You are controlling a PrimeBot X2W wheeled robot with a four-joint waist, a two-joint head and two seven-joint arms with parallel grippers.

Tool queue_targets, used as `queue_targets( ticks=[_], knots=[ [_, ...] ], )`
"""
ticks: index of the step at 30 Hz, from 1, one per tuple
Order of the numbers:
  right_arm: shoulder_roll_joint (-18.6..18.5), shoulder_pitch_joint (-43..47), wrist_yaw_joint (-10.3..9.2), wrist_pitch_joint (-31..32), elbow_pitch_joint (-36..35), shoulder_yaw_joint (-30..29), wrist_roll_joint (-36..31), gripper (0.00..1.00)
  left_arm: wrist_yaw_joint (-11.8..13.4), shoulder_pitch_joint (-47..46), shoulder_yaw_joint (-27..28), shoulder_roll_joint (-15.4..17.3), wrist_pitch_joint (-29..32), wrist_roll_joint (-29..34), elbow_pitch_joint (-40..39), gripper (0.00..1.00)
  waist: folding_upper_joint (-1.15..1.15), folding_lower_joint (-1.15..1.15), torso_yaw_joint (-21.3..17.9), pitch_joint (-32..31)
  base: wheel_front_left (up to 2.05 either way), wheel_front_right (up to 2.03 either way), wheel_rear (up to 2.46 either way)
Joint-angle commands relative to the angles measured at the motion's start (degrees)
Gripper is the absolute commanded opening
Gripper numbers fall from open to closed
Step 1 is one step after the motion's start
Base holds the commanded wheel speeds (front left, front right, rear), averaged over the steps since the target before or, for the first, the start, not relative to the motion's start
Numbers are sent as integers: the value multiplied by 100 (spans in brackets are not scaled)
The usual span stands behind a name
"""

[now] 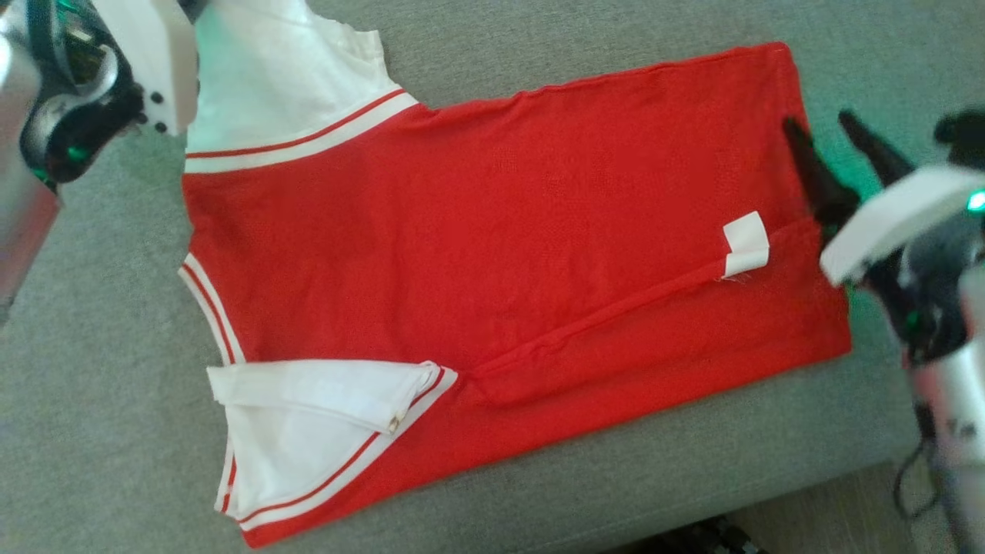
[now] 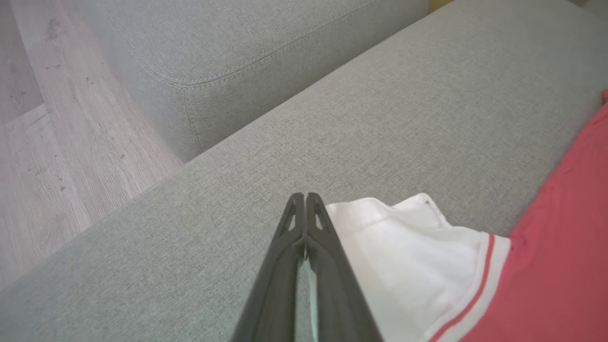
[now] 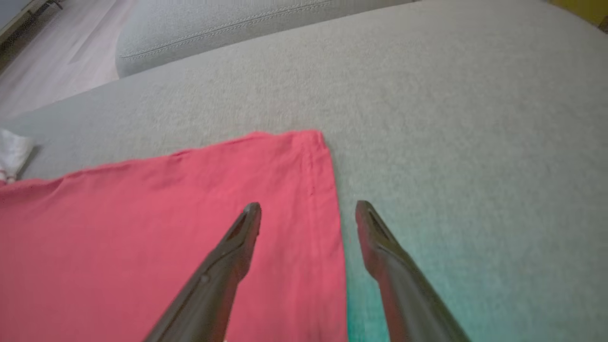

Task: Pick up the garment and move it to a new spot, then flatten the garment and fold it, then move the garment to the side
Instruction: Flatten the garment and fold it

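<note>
Garment (image 1: 500,254) partly folded on a grey sofa seat (image 1: 92,369), pale wooden floor (image 2: 57,142) beyond.
Red body, white sleeves. The left gripper (image 2: 304,197) has its fingers pressed together at the edge of one white sleeve (image 2: 403,247); whether cloth is caught between them I cannot tell. The right gripper (image 3: 308,209) is spread wide, straddling the red hem (image 3: 332,190), one finger over cloth and one over cushion.

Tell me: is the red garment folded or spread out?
Partly folded, the near side turned in over the body: the garment lies full length on the grey cushion, far sleeve out flat, near sleeve partly doubled over.
</note>
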Motion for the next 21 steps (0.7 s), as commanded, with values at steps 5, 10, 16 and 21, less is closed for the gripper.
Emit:
queue_targets(
  ticks=[5,10,16,21],
  knots=[
    [-162,-794,-5,447,468,31,-204,100,10,-409,30,252,-45,-92,-312,0,0,0,93,72,0,0,0],
    [-133,-1270,-5,472,1013,140,-266,100,10,-500,-139,240,-100,-138,-345,0,0,0,150,110,0,0,0],
    [-89,-1605,-5,353,1435,299,-205,100,10,-550,-281,259,-140,-189,-306,0,0,0,170,130,0,0,0],
    [-105,-1820,-5,249,1777,457,-190,87,10,-596,-414,259,-172,-236,-255,0,0,0,201,133,0,0,0]
  ],
)
